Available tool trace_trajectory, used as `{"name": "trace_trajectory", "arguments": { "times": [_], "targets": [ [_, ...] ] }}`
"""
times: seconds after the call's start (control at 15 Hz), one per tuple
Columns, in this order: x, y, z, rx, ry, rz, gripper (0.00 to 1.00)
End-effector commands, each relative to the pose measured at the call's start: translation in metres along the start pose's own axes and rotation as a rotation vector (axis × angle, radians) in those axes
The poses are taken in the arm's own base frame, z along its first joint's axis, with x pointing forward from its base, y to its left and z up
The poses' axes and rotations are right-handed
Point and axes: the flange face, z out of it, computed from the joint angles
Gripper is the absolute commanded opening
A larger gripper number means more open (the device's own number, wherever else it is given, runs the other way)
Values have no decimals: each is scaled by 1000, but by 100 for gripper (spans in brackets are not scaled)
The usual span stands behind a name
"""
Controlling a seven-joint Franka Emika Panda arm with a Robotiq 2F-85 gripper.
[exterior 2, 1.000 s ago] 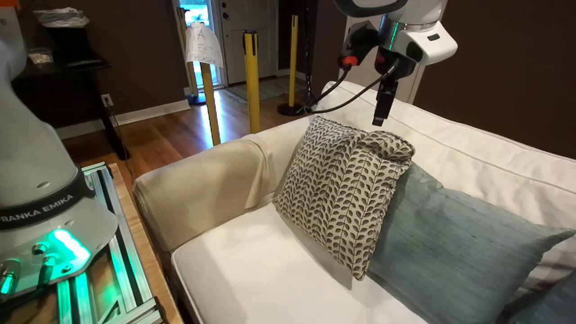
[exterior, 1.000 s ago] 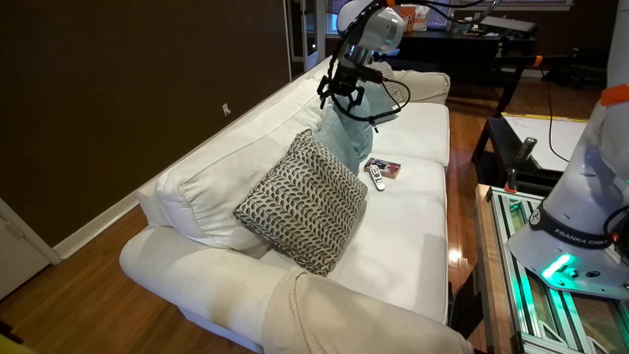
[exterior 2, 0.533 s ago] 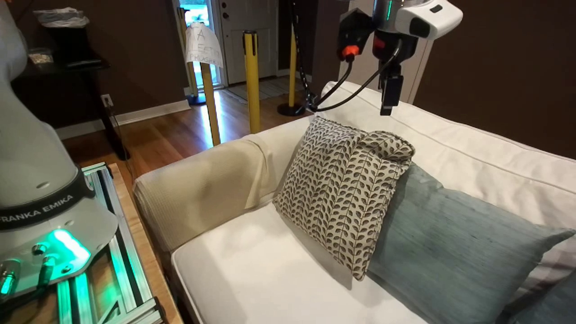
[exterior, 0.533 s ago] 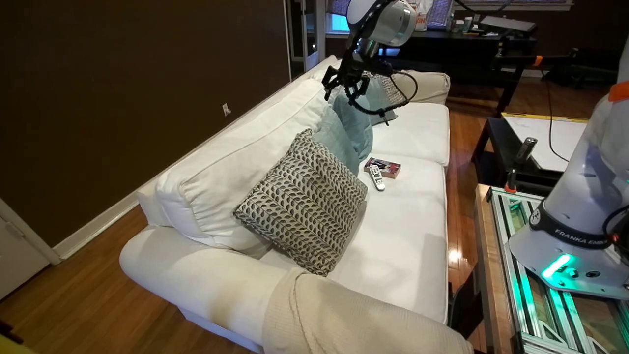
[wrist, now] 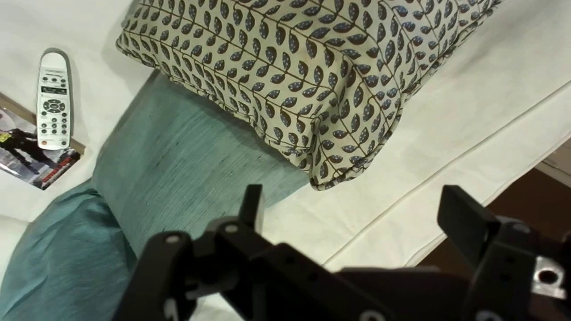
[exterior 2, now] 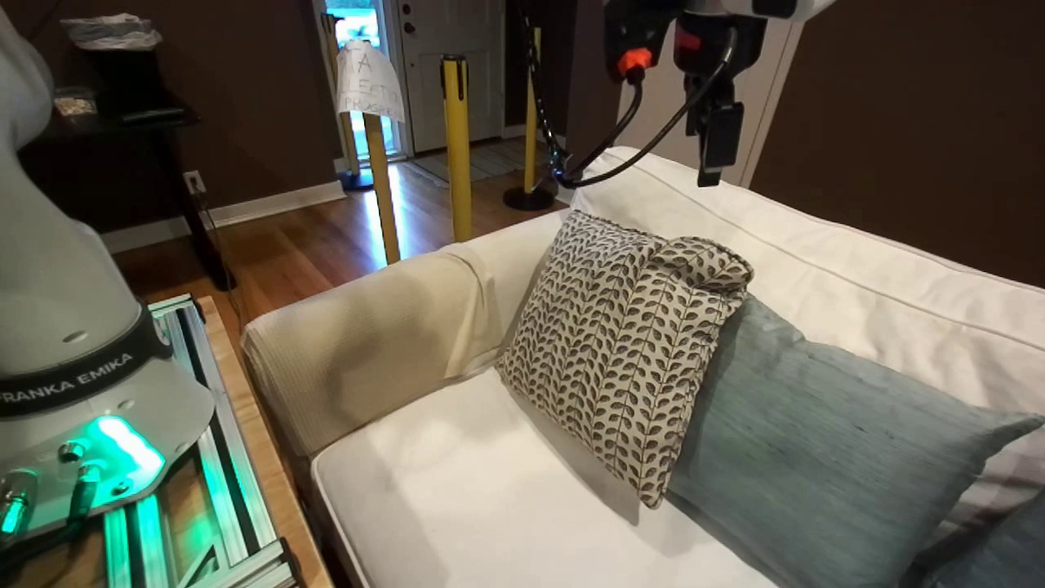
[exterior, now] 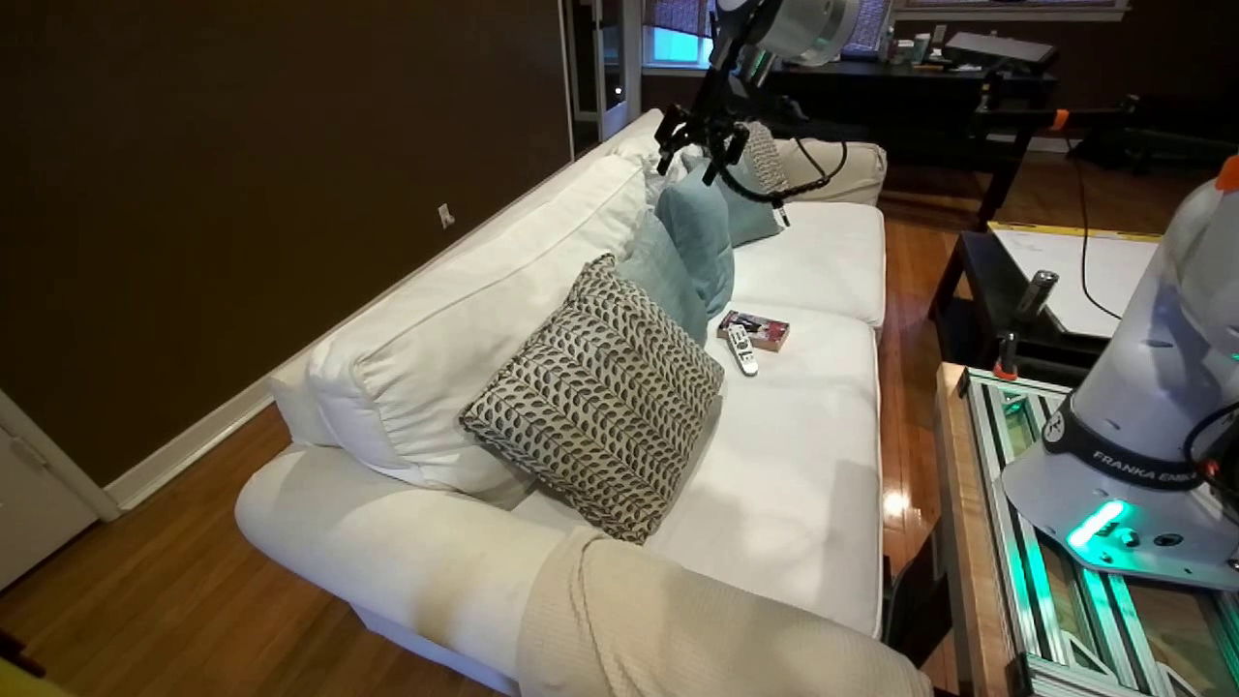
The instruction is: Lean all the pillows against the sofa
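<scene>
End effector (wrist: 352,196): bottom of the wrist view, its two fingers spread wide apart above the back of the sofa (wrist: 446,147)
Patterned pillow (wrist: 276,67): top centre of that frame, tilted against the sofa's back
Teal pillow (wrist: 192,156): left of centre there, partly covered by the patterned one
Second teal pillow (wrist: 67,258): lower left, touching the first
Remote (wrist: 54,98): left side, on the sofa, one end over a picture-fronted box (wrist: 31,158)
Far pillows: upper centre of an exterior view, a third teal pillow (exterior: 750,221) and a grey-patterned pillow (exterior: 765,155) near the sofa's far arm
</scene>
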Motion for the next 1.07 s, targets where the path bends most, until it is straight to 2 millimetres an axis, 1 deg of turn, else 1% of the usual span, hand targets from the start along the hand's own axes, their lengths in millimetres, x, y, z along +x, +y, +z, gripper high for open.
{"name": "trace_trajectory", "arguments": {
  "times": [0.0,0.6,0.67,0.73,1.0],
  "targets": [
    [-12,13,-18,5,34,-20,100],
    [-20,38,-49,16,105,6,100],
    [-22,39,-53,36,93,25,100],
    [-11,32,-46,22,89,19,100],
    [-15,36,-52,28,94,25,100]
  ]
}}
